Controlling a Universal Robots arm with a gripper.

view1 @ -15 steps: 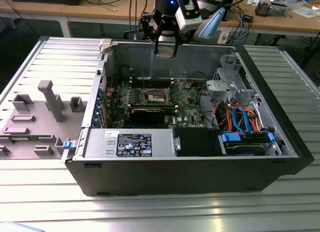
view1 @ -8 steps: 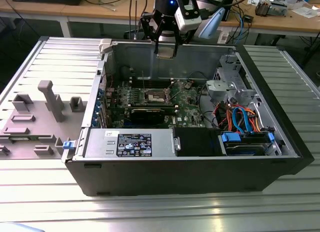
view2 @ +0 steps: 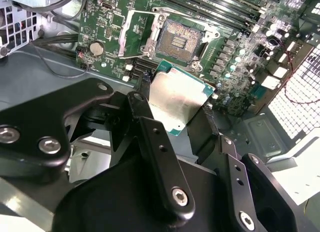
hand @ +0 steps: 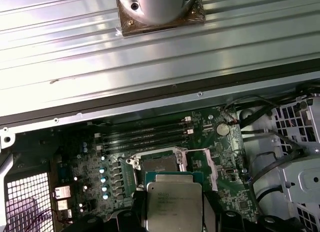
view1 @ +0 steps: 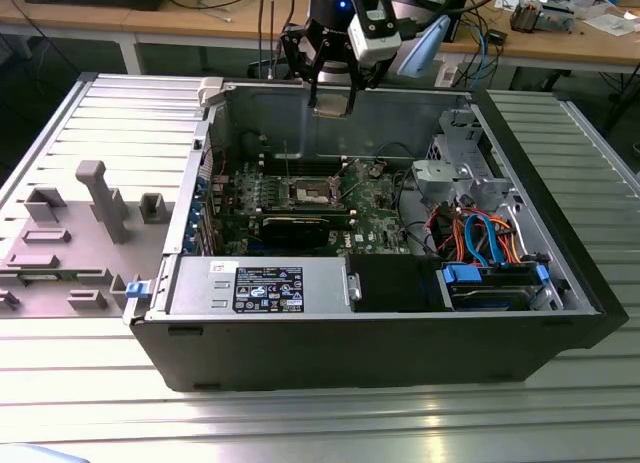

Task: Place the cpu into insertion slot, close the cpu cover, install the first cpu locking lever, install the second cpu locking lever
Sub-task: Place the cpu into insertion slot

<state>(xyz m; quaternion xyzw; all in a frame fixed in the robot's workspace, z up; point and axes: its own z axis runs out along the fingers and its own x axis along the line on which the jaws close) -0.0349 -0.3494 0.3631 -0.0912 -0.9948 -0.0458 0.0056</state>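
Note:
My gripper (view1: 333, 105) hangs over the far wall of the open computer case, shut on the cpu (view1: 333, 100), a flat silver-topped square chip. In both wrist views the cpu (view2: 176, 102) (hand: 174, 204) sits clamped between the black fingers (view2: 141, 104), held well above the green board. The insertion slot (view2: 178, 39) (hand: 159, 165) (view1: 312, 191) lies bare below it, dark centre showing. Beside the socket the cpu cover (view2: 134, 35) (hand: 201, 167) stands swung open.
Long memory slots (hand: 145, 137) run beside the socket. A black graphics card (view1: 300, 226), a power supply (view1: 262, 287), a metal drive cage (view1: 455, 173) and orange and blue cables (view1: 482, 238) crowd the case. Grey fixtures (view1: 100, 198) stand on the ribbed table outside the case.

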